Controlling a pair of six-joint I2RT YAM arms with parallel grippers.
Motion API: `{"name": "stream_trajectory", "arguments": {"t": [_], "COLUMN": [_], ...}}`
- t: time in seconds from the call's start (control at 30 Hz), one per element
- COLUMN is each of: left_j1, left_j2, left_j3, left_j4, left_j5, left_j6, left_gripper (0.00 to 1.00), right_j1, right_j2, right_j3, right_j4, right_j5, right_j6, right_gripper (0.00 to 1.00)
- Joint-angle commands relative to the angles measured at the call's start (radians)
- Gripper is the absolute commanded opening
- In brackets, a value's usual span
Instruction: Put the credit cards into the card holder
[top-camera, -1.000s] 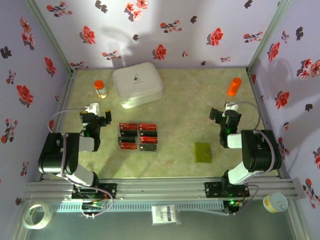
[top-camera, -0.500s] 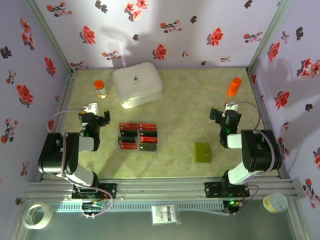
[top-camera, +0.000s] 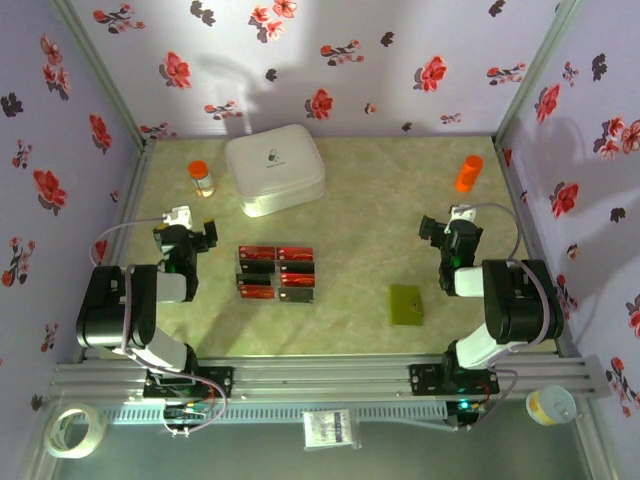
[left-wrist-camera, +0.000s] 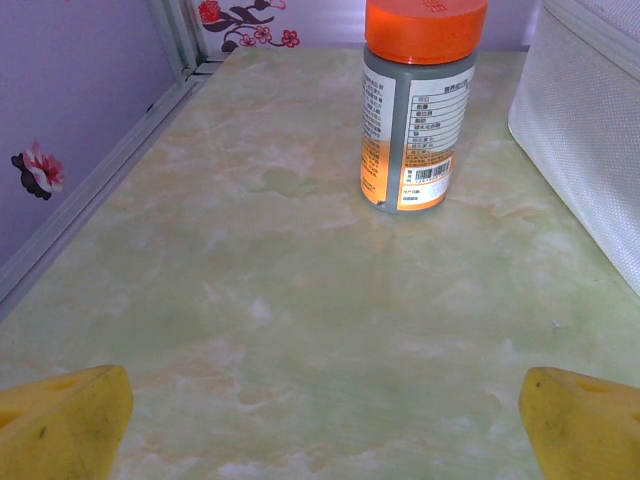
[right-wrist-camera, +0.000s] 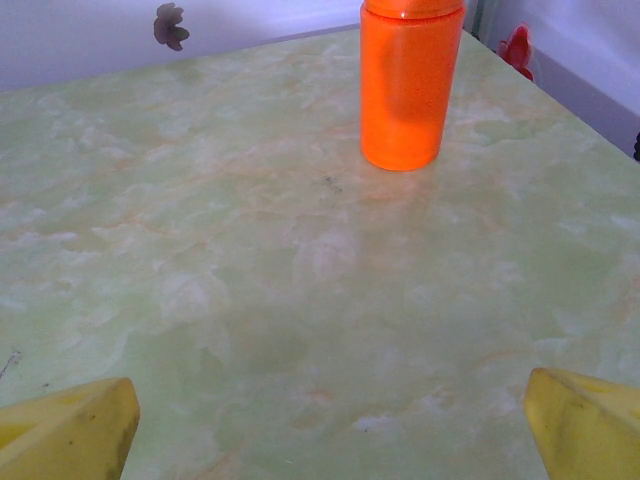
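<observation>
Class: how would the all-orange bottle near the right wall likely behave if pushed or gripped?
The tall all-orange plastic bottle stands upright on a narrow base, so a high push would probably tip it. Being round, it would likely roll once down. Its smooth sides may slip.

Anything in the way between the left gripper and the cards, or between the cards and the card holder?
Nothing visible. Bare table separates the open left gripper from the credit cards to its right, and more bare table separates them from the card holder further right.
</observation>
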Motion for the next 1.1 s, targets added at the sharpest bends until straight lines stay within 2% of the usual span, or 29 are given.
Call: {"name": "stream_trajectory", "arguments": {"t": [0.0,0.13,0.27,0.4,0.47,0.53,0.7,0.8,0.93,1.07], "left_j1": [0.005,0.007,0.005,0.006,0.006,0.005,-0.016,-0.075,-0.172,-0.238], "left_j2": [-0.003,-0.069,-0.130,-0.207,-0.256,-0.312,-0.428,-0.495,-0.566,-0.626], "left_j3": [0.007,0.012,0.046,0.113,0.154,0.187,0.307,0.340,0.343,0.281], "left_j4": [0.024,-0.042,-0.148,-0.366,-0.499,-0.639,-1.070,-1.264,-1.468,-1.570], "left_j5": [-0.017,-0.024,-0.079,-0.128,-0.175,-0.202,-0.170,-0.222,-0.336,-0.384], "left_j6": [-0.008,-0.014,-0.034,-0.083,-0.163,-0.284,-0.572,-0.696,-0.836,-0.948], "left_gripper": [1.00,1.00,1.00,1.00,1.00,1.00,1.00,1.00,1.00,1.00], "right_j1": [-0.001,-0.001,-0.002,-0.004,-0.012,-0.017,-0.008,0.080,0.316,0.547], "right_j2": [-0.017,-0.119,-0.215,-0.304,-0.347,-0.377,-0.424,-0.465,-0.530,-0.533], "right_j3": [0.022,0.081,0.114,0.159,0.198,0.223,0.287,0.306,0.315,0.304], "right_j4": [-0.016,-0.208,-0.328,-0.475,-0.591,-0.643,-0.760,-0.858,-1.007,-1.095], "right_j5": [-0.010,0.013,0.060,0.149,0.184,0.094,-0.219,-0.299,-0.226,-0.175], "right_j6": [-0.011,-0.003,0.031,0.221,0.352,0.361,0.361,0.367,0.309,0.312], "right_gripper": [0.99,0.99,0.99,0.99,0.99,0.99,0.99,0.96,0.96,0.93]}}
